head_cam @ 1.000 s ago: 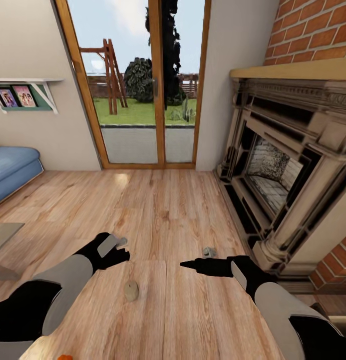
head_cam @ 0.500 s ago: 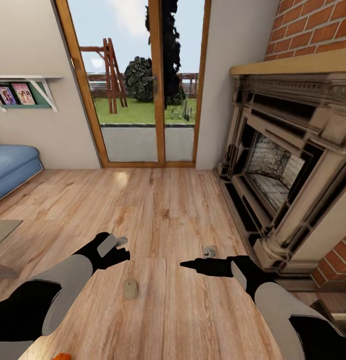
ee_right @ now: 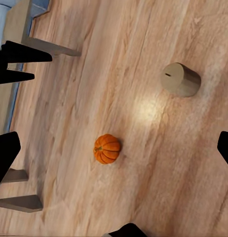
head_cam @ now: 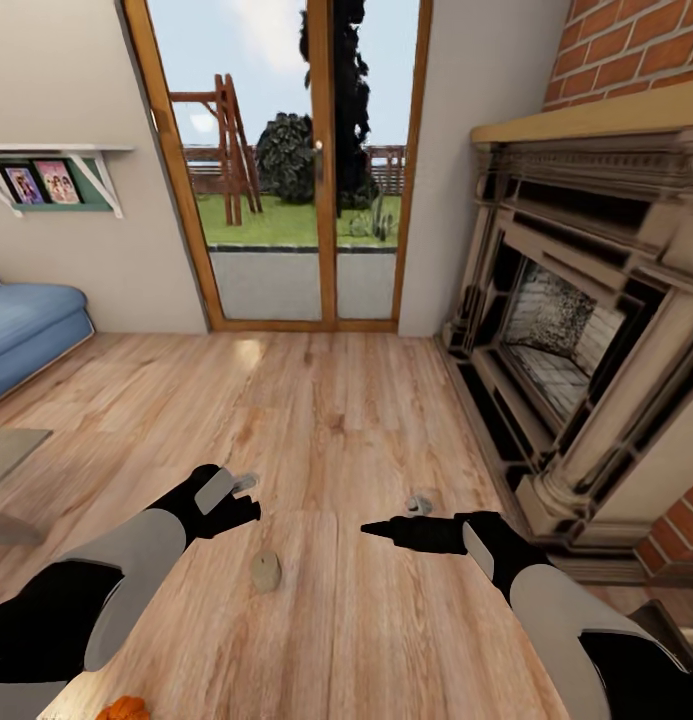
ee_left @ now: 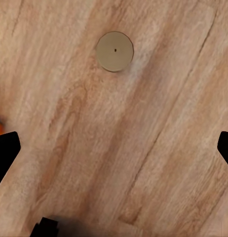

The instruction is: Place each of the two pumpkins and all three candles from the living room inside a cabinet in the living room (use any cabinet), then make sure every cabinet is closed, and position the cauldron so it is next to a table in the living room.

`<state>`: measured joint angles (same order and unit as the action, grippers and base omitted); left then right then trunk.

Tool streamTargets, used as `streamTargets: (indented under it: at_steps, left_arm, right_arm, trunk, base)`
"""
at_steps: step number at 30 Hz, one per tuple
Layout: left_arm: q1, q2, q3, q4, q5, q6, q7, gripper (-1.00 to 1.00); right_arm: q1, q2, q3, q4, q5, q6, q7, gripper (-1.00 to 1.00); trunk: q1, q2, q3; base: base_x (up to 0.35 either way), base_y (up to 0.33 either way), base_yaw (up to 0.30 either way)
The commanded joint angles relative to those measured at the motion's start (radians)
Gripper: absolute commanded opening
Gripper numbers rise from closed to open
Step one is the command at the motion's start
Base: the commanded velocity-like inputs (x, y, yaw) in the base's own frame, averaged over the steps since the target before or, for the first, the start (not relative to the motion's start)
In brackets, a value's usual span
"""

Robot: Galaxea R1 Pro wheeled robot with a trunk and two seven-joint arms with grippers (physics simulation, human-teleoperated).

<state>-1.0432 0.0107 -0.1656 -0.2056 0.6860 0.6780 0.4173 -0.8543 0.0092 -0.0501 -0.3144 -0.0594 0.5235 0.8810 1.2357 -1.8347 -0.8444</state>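
A tan candle (head_cam: pixel 265 571) stands on the plank floor between my arms, and the left wrist view looks down on the candle's flat top (ee_left: pixel 114 51). An orange pumpkin (head_cam: pixel 124 708) peeks in at the head view's bottom edge. The right wrist view has the pumpkin (ee_right: pixel 107 148) and candle (ee_right: pixel 180 79) on the floor together. My left gripper (head_cam: pixel 244 498) hangs open just above and left of the candle. My right gripper (head_cam: pixel 391 516) is open to the candle's right, holding nothing. The cabinet and cauldron are out of view.
The table (head_cam: pixel 8 450) edges in at the left, and its angled legs (ee_right: pixel 45 47) show in the right wrist view. A blue sofa (head_cam: pixel 26 330) sits far left, a fireplace (head_cam: pixel 586 350) lines the right, and glass doors (head_cam: pixel 286 200) stand ahead.
The whole view has shifted slightly, so the camera moved. The candle sits a touch higher and more of the pumpkin shows. Both arms keep their pose.
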Motion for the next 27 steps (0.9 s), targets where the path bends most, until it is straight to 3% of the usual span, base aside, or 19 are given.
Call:
streamTargets:
  at_steps: [1,13,21,24,27]
  left_arm:
    - [0.0,0.0,0.0,0.0,0.0,0.0,0.0,1.0]
    - [-0.001,-0.004,0.0,0.0,0.001,-0.001,-0.003,1.0]
    - [0.0,-0.009,-0.001,-0.013,0.001,-0.001,-0.005,1.0]
    - [-0.001,-0.009,-0.002,-0.014,0.001,-0.002,-0.005,1.0]
    - [-0.001,-0.011,-0.003,-0.014,0.001,-0.002,-0.005,1.0]
  right_arm:
    - [0.0,0.0,0.0,0.0,0.0,0.0,0.0,1.0]
    - [0.0,0.0,-0.001,0.0,0.0,0.0,-0.001,1.0]
    - [0.0,-0.001,-0.001,-0.001,0.0,0.0,-0.001,1.0]
    - [0.0,-0.013,-0.004,-0.001,0.0,0.0,-0.001,1.0]
    - [0.0,-0.035,-0.051,-0.002,0.0,0.001,-0.001,1.0]
  trunk:
    - [0.004,-0.007,-0.003]
    - [0.05,-0.091,-0.041]
    - [0.081,-0.147,-0.066]
    - [0.092,-0.168,-0.075]
    - [0.104,-0.189,-0.085]
  base:
    - [0.0,0.0,0.246]
    - [0.0,0.0,0.266]
    - [0.0,0.0,0.04]
    - [0.0,0.0,0.002]
    - [0.0,0.0,0.0]
